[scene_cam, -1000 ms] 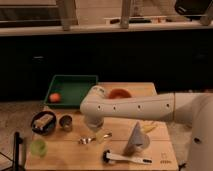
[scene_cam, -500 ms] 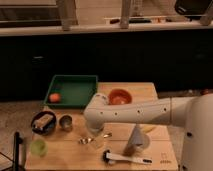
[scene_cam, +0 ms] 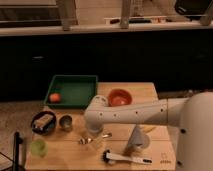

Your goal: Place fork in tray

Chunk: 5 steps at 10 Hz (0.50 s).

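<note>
**Fork still on the table, tray waiting**

Wooden tabletop [scene_cam: 65,152] against a dark cabinet wall carries the whole scene. On it the fork [scene_cam: 94,139] lies flat near the front middle, slim and shiny, its ends showing on either side of the arm's lower end. The gripper [scene_cam: 93,134] sits low right over it; whether it has closed on the fork I cannot tell, as the white arm hides the tips. The tray [scene_cam: 75,80], dark green with sloping walls, stands at the back left, well apart from the fork, and holds only a small orange ball [scene_cam: 54,97]. Judging by this, nothing is delivered yet: the lift and the carry to the tray remain, and perhaps the grasp as well.
</note>
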Each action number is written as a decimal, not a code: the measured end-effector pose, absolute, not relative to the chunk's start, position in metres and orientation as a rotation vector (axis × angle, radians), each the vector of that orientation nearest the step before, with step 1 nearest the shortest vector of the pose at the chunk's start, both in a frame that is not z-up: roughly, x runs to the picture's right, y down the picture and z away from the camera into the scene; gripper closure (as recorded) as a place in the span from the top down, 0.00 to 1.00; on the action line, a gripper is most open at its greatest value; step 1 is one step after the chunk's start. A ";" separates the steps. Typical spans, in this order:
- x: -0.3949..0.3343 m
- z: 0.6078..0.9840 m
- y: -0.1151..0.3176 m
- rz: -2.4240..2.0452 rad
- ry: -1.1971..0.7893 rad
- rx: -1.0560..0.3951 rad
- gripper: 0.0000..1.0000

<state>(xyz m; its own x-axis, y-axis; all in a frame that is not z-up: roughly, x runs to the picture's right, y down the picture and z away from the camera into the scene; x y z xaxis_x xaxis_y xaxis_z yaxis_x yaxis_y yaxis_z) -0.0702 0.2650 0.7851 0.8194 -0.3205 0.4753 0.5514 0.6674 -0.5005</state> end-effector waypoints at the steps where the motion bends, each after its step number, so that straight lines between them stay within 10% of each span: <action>1: -0.070 0.788 0.266 -0.503 -0.368 -0.682 0.80; 5: -0.069 0.803 0.277 -0.497 -0.379 -0.723 0.62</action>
